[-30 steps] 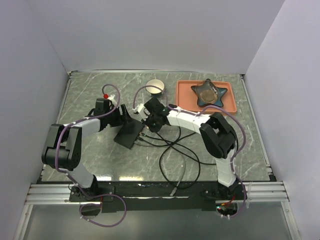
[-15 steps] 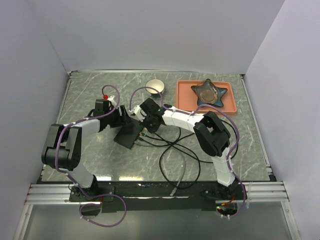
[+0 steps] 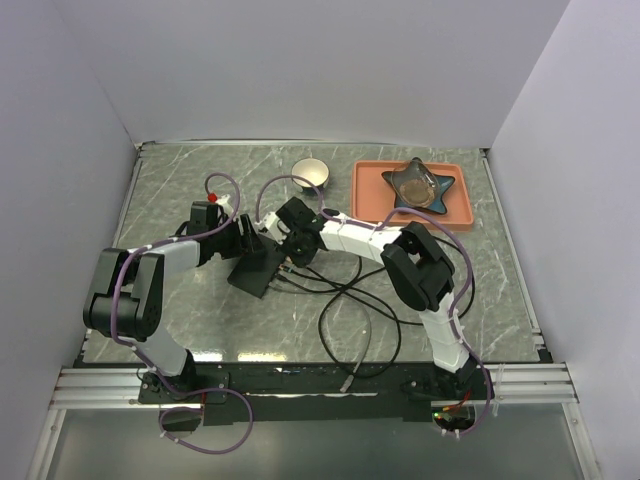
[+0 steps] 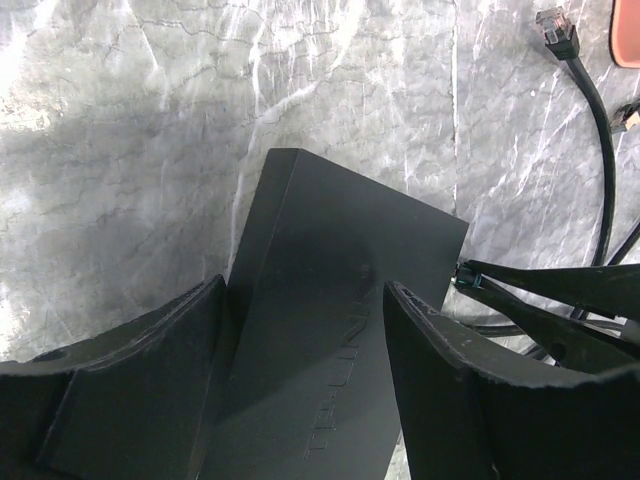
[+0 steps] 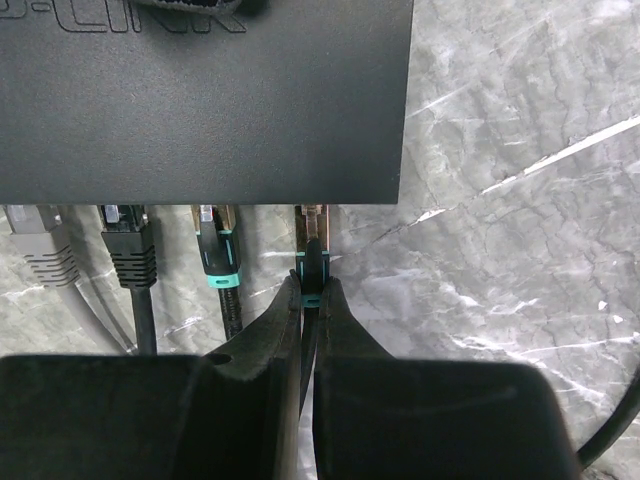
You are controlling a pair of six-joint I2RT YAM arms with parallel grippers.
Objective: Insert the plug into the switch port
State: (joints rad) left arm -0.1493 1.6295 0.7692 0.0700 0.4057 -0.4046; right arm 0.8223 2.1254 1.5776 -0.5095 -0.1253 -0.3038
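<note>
Leftward across the grey marble bench (image 3: 180, 180), the right arm is shifting its elbow and carrying the right claw (image 3: 290, 252) closer to the flat black rectangular network switch (image 3: 258, 268) than a second ago. The switch itself is lying where it was.

In the right wrist view, the right claw (image 5: 311, 298) is clenching the clear plug with a teal boot (image 5: 312, 262), its fingers squeezing together on the boot. The plug is pointing straight at the port face of the switch (image 5: 200, 100), and its clear tip is meeting that edge near the right-hand corner. Whether it is seated in the port I cannot tell. Just left of it, three other plugs are sitting at the same face: a teal-banded black plug (image 5: 218, 262), a black plug (image 5: 130, 250) and a grey plug (image 5: 35, 250).

From the other side, the left claw (image 4: 305, 290) is reaching over the switch (image 4: 330, 340), one finger at its top face. The fingers are standing wide, and whether they are pressing on the casing I cannot tell. A loose clear plug on a black cable (image 4: 556, 28) is lying on the bench beyond.

Looping black cables (image 3: 350, 310) are trailing toward the near edge. Farther back, a white round cup (image 3: 311, 173) is standing beside a salmon-orange rectangular tray (image 3: 368, 205) that is holding a dark star-shaped glass dish (image 3: 420, 185).
</note>
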